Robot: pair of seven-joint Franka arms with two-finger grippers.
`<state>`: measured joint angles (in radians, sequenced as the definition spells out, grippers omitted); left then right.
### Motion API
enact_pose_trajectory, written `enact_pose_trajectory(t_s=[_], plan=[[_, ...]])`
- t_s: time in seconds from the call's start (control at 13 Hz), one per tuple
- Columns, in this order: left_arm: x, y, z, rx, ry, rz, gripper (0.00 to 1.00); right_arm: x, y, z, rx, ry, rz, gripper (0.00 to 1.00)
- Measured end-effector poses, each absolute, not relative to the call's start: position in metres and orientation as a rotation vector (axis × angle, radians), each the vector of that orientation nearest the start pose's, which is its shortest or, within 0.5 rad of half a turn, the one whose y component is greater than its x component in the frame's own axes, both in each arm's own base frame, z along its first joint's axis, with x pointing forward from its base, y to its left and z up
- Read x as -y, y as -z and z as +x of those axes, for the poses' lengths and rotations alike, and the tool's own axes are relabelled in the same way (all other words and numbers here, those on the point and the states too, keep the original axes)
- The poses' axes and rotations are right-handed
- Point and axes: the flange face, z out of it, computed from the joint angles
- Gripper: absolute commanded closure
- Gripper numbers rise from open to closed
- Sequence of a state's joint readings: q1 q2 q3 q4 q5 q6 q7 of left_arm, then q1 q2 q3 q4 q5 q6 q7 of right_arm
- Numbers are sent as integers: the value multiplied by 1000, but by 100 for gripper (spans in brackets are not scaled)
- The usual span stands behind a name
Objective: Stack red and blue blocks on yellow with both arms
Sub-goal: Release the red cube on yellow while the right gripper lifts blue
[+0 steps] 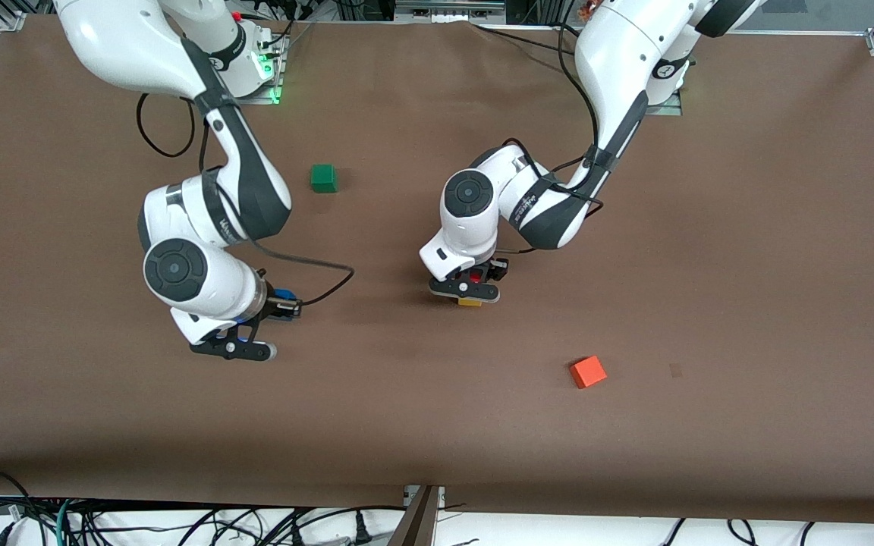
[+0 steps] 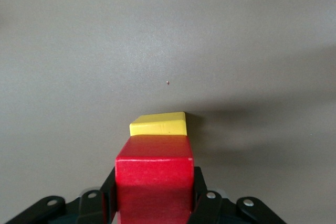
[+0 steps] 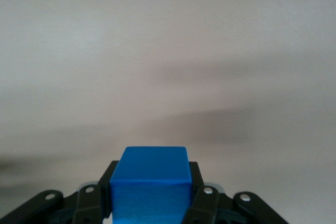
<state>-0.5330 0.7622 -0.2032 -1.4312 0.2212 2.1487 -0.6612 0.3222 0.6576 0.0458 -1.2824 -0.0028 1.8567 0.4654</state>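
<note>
Left gripper [image 2: 152, 203] fingers clamp the red block [image 2: 154, 174] over the yellow cube [image 2: 159, 124]; misaligned release risks toppling. Right gripper [image 3: 151, 203] fingers grip the blue block [image 3: 150, 184], toward the right arm's end from yellow.

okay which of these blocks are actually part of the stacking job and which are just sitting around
In the job: red block in the left pincer, over the yellow block; blue block in the right pincer.
Lying about: green cube, orange-red cube.
</note>
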Motion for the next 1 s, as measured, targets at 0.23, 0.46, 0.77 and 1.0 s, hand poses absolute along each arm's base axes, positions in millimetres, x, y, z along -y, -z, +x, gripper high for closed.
enact_pose_trajectory(t_s=[0.23,0.46,0.77,1.0], plan=[[459,-245,564,-212,20,-3090,97,-279,-372,677,-126,-115,-3092,56],[460,-245,566,-203,25,-3095,49,-296,-380,676,-92,-82,-3072,56],[451,-247,577,-170,39,-3095,0,-310,-382,674,-64,-52,-3061,55],[423,-277,612,-67,91,-3115,0,-326,-382,670,-78,-35,-3051,55]])
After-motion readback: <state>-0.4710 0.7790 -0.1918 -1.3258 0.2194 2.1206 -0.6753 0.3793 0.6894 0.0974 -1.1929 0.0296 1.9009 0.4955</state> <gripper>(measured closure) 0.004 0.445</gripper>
